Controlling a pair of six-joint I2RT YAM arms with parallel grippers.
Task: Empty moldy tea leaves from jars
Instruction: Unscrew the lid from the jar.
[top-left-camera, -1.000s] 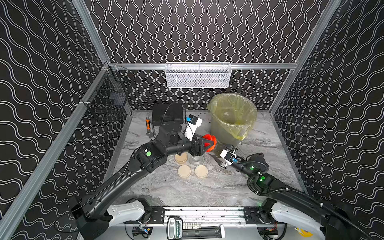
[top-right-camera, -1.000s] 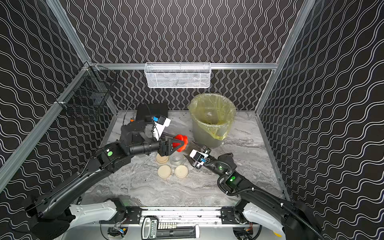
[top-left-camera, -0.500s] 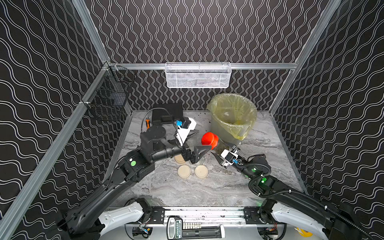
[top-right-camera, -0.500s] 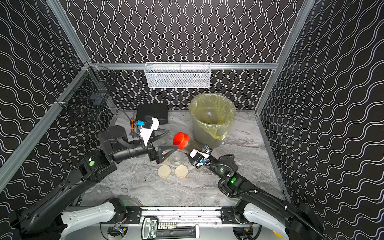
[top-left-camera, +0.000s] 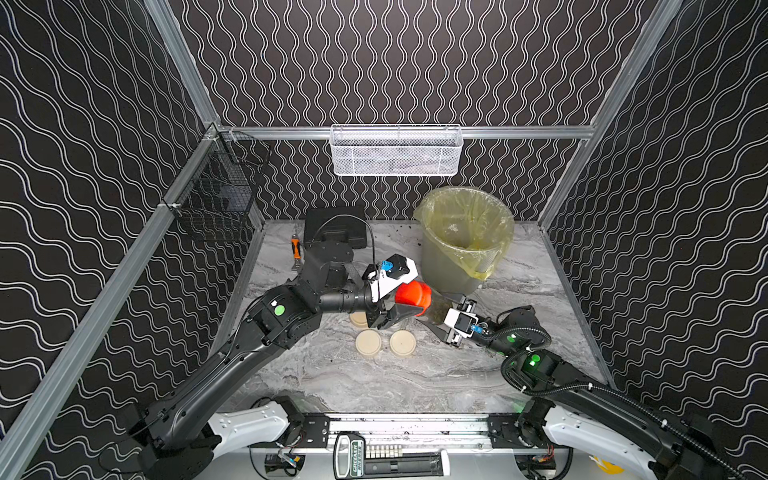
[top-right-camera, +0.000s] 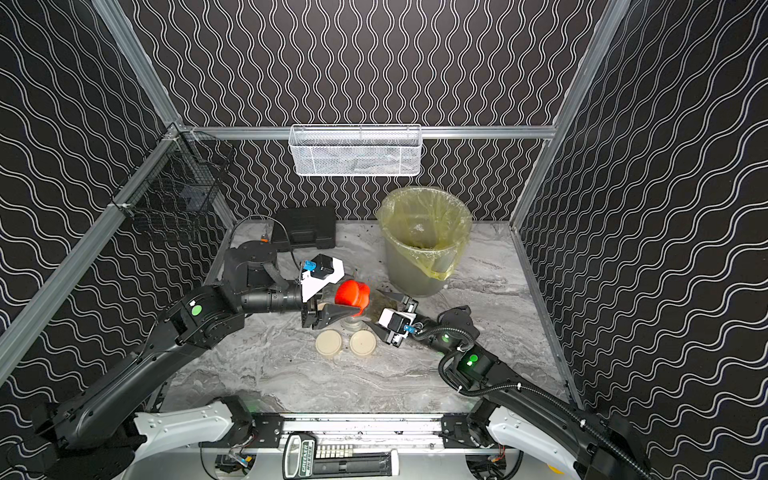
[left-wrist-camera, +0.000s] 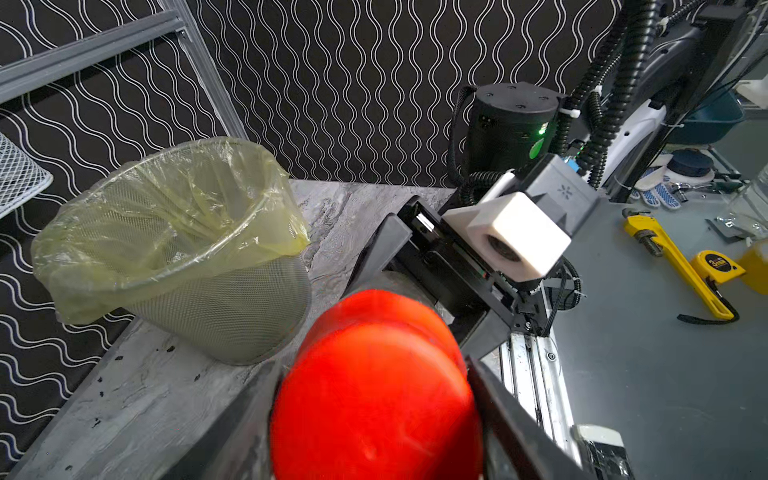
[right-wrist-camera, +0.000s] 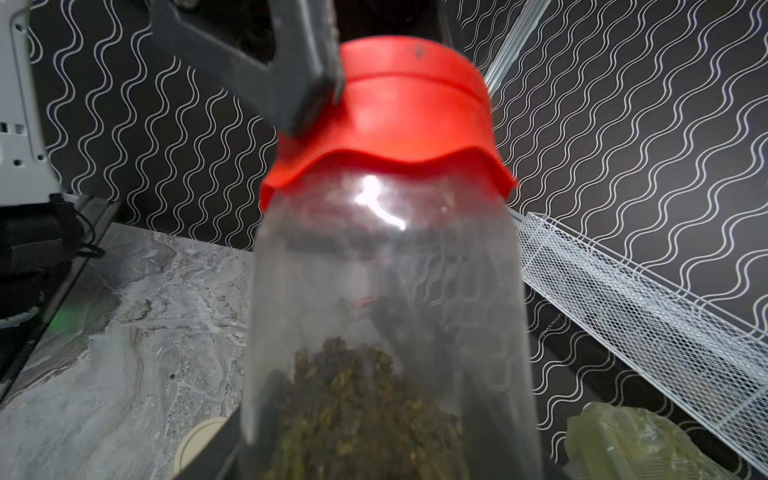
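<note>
A slim clear jar (right-wrist-camera: 386, 291) with a red lid (top-left-camera: 413, 293) hangs tilted over the table in front of the bucket in both top views. Dark tea leaves (right-wrist-camera: 357, 395) lie in its lower part. My right gripper (top-left-camera: 441, 316) is shut on the glass body (top-right-camera: 374, 308). My left gripper (top-left-camera: 409, 302) is shut on the red lid (left-wrist-camera: 374, 395), and one of its fingers (right-wrist-camera: 257, 70) presses the lid's side. Three round cream lids (top-left-camera: 368, 343) sit on the table under the left gripper; whether jars stand beneath them I cannot tell.
The mesh bucket lined with a yellow bag (top-left-camera: 449, 274) stands just behind the jar. A black case (top-left-camera: 334, 224) and an orange-handled tool (top-left-camera: 295, 245) lie at the back left. A white mesh basket (top-left-camera: 395, 149) hangs on the back wall, a black wire basket (top-left-camera: 220, 199) on the left wall.
My left gripper let go of the red lid, drew back to the left with its jaws wide, then came back and closed on the lid again. The right gripper held the jar throughout.
</note>
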